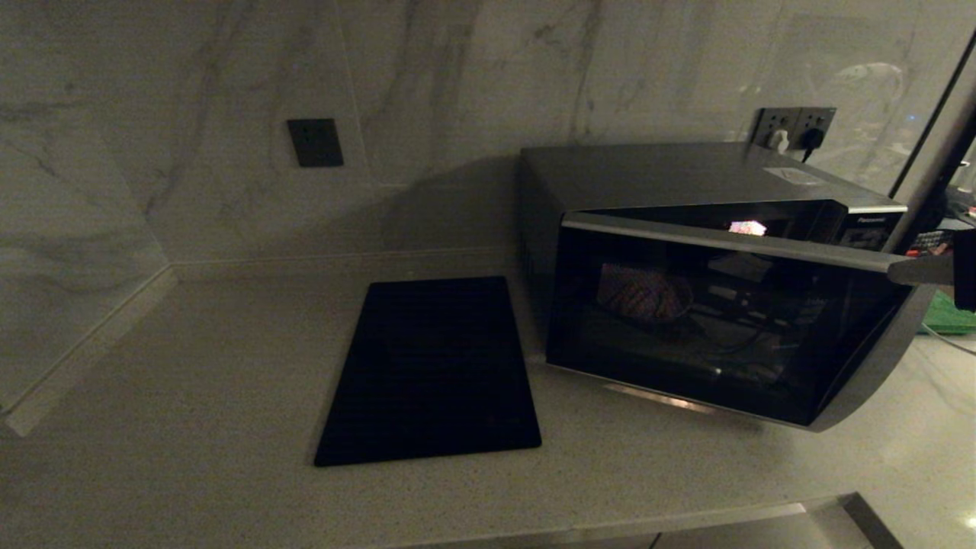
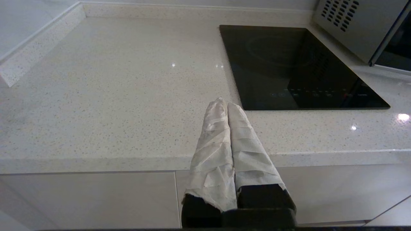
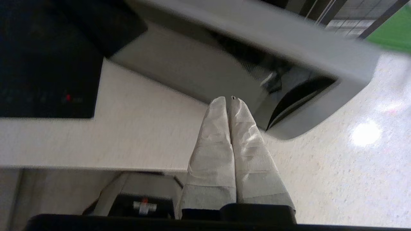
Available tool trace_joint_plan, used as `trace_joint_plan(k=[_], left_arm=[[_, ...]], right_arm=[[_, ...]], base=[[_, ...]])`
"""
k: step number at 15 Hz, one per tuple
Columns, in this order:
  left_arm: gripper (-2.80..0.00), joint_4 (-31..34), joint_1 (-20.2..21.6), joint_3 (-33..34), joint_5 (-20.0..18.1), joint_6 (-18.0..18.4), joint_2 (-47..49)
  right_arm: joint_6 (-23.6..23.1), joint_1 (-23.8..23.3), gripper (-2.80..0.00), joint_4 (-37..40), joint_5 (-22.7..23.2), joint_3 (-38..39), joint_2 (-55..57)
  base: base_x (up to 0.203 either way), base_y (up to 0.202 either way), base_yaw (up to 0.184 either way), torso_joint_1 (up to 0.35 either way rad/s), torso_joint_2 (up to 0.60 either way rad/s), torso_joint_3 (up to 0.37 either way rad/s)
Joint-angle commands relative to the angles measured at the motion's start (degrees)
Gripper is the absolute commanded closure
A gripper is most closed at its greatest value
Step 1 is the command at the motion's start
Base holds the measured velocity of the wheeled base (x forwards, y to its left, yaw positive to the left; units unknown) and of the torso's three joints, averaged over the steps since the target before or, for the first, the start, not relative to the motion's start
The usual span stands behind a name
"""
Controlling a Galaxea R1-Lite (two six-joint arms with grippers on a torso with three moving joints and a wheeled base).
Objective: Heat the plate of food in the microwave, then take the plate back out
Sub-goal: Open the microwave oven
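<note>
**Speckled worktop with slab and microwave**

A pale speckled stone worktop point(image 1: 191, 366) runs along a marbled wall, with a low upstand of the same stone at its back and left edges. A flat black rectangular slab point(image 1: 431, 370) lies flush on it near the middle. Just to the slab's right stands the microwave point(image 1: 709, 305), its door hanging partly open and tilted forward over the surface. At the far right, beyond the microwave, a flat green board point(image 1: 949, 314) shows on the worktop

One microwave point(image 1: 717, 305), one black cooktop slab point(image 1: 431, 370), two end effectors point(image 2: 227, 104) point(image 3: 228, 101).
</note>
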Motion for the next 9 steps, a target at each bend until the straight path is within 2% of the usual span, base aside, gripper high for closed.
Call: trace_joint_plan(k=[1, 2, 4, 9], left_arm=[[0.0, 0.0, 0.0, 0.0, 0.1, -0.1, 0.0], [0.0, 0.0, 0.0, 0.0, 0.0, -0.1, 0.0], [0.0, 0.0, 0.0, 0.0, 0.0, -0.1, 0.0], [0.0, 0.0, 0.0, 0.0, 0.0, -0.1, 0.0]], right_arm=[[0.0, 0.2, 0.0, -6.5, -4.9, -0.6, 3.7], [0.0, 0.2, 0.0, -11.3, -8.3, -0.9, 6.3], [0.1, -0.2, 0.0, -15.0, -12.0, -3.8, 11.0], [0.0, -1.8, 0.0, -12.8, -13.1, -11.6, 20.4]], base=[[0.0, 0.0, 0.0, 0.0, 0.0, 0.0], [0.0, 0.0, 0.0, 0.0, 0.0, 0.0], [0.0, 0.0, 0.0, 0.0, 0.0, 0.0], [0.0, 0.0, 0.0, 0.0, 0.0, 0.0]])
